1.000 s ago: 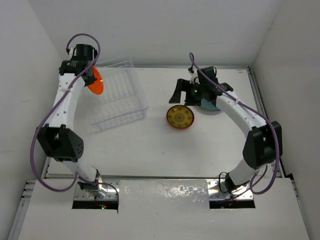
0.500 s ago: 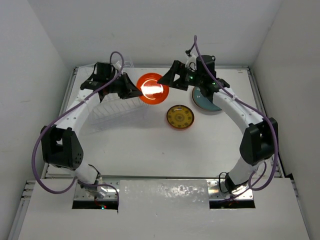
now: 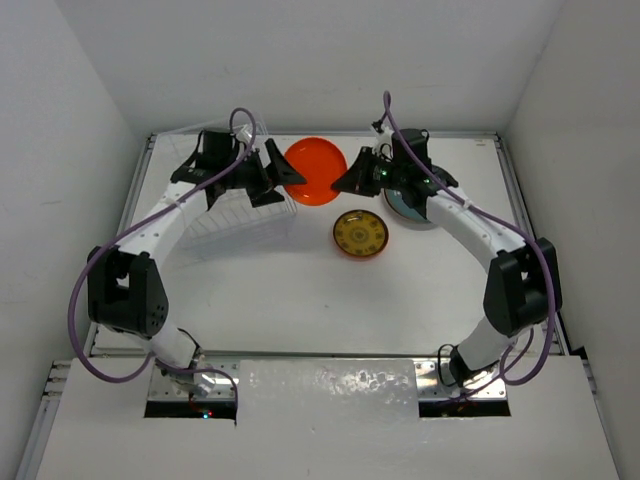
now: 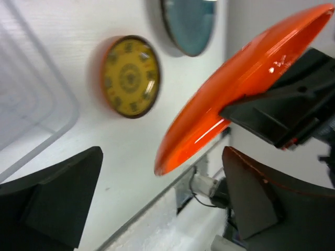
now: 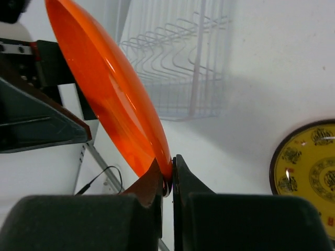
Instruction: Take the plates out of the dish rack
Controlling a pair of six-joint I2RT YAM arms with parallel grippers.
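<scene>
Held in the air, tilted: orange plate [image 3: 315, 170], just right of the dish rack [image 3: 235, 215], between both grippers. Right gripper [image 5: 167, 170] has its fingers clamped on the plate's thin rim. Left gripper [image 3: 288, 188] fingers stand apart, either side of the opposite edge, not touching it. Yellow-patterned plate [image 3: 362, 234] lies flat on the table [image 3: 300, 290] — teal plate [image 4: 188, 23] just beside it, partly under the right arm.
</scene>
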